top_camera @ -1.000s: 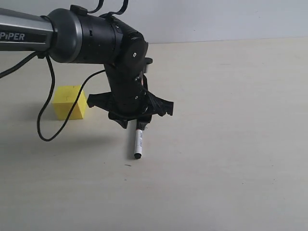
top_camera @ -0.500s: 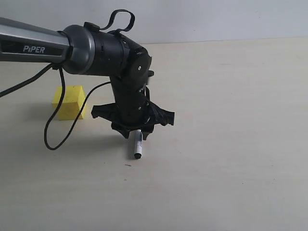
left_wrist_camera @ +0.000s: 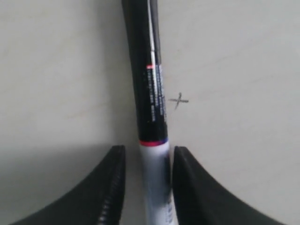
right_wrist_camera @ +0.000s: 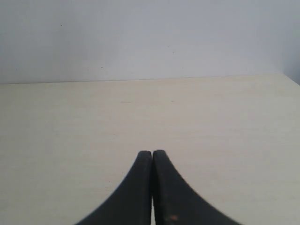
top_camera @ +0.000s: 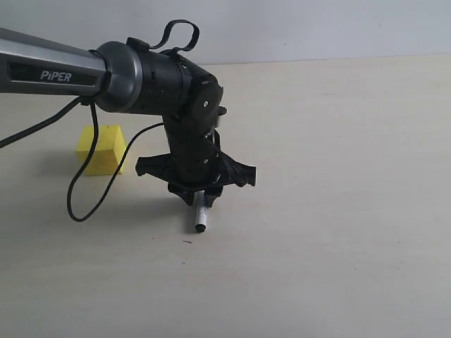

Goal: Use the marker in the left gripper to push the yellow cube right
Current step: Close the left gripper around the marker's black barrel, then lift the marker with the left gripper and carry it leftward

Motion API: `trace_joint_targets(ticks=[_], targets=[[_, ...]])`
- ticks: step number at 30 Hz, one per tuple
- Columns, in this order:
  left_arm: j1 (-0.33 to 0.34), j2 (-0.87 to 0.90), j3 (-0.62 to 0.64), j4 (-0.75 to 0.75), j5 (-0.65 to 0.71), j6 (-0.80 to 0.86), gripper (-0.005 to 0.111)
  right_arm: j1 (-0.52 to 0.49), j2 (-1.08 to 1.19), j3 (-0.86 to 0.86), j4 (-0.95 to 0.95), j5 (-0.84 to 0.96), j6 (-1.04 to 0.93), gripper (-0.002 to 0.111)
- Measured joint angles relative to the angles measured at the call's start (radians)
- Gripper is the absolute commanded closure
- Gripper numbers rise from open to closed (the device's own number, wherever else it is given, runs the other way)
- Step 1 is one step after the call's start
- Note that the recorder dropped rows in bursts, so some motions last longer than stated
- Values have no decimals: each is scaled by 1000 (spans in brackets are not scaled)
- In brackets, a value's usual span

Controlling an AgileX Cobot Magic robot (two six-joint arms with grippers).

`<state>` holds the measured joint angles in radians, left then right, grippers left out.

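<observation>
Right of small matte yellow cube [top_camera: 102, 149] | black left gripper [top_camera: 201, 196] closing around white-barrelled marker [top_camera: 201, 217], still lying on table [top_camera: 338, 211] | grasping — next: close on marker and lift it

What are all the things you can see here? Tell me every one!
cube: one, yellow, on the table at the left of the exterior view, apart from the marker
marker: one, white barrel with a long black cap, lying flat on the table between the left gripper's open fingers
cross mark: one, thin and grey, drawn on the table beside the marker
table: one, pale cream, under everything
wall: one, light grey, behind the table
cable: one, black, hanging in a loop from the left arm in front of the cube
left arm: one, silver and black, coming in from the left
left gripper: one, black, partly open around the marker, still closing
right gripper: one, black, closed and empty
</observation>
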<state>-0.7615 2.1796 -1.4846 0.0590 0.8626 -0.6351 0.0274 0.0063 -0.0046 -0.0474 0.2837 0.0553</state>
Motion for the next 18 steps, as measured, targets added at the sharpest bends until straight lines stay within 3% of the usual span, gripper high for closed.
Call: trace_joint_targets(ticks=[2, 11, 18], targets=[[0, 0, 0, -14, 15, 24, 106, 0, 0, 0, 0, 0, 0, 108], [0, -35, -2, -109, 123, 273, 107, 0, 0, 0, 0, 0, 0, 108], [24, -288, -2, -28, 218, 368, 107, 0, 0, 0, 0, 0, 0, 108]])
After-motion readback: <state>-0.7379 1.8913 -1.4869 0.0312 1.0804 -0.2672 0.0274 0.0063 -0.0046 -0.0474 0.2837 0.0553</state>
